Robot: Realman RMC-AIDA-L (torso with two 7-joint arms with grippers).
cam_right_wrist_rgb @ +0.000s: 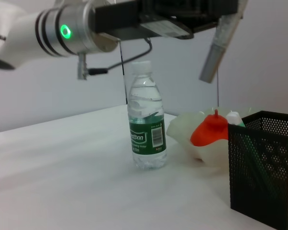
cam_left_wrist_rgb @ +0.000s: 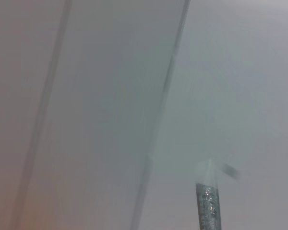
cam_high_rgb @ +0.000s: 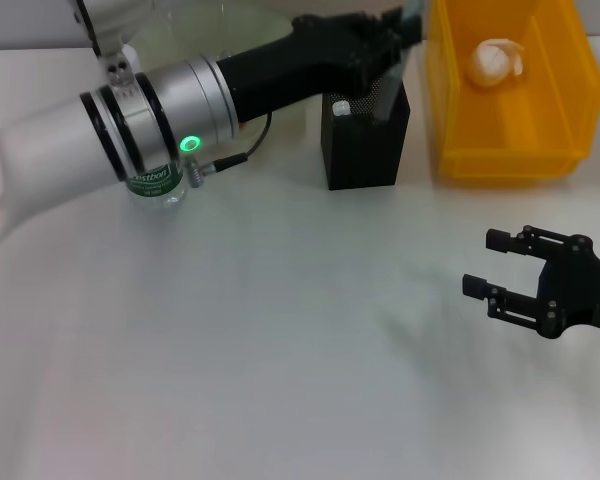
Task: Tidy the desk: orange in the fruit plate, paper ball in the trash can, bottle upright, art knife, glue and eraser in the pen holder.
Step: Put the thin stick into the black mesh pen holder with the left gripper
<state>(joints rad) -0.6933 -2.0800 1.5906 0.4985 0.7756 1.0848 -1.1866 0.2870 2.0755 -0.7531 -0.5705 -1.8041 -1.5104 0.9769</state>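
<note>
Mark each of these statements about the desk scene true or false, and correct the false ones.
1. The water bottle is lying on its side. False: it stands upright.
2. The paper ball is inside the yellow bin. True.
3. The left gripper holds a grey stick-shaped item above the black mesh pen holder. True.
4. The right gripper is gripping the bottle. False: it is open, hovering over bare desk, holding nothing.
5. The pen holder is empty. False: a white-capped item already sits inside.
</note>
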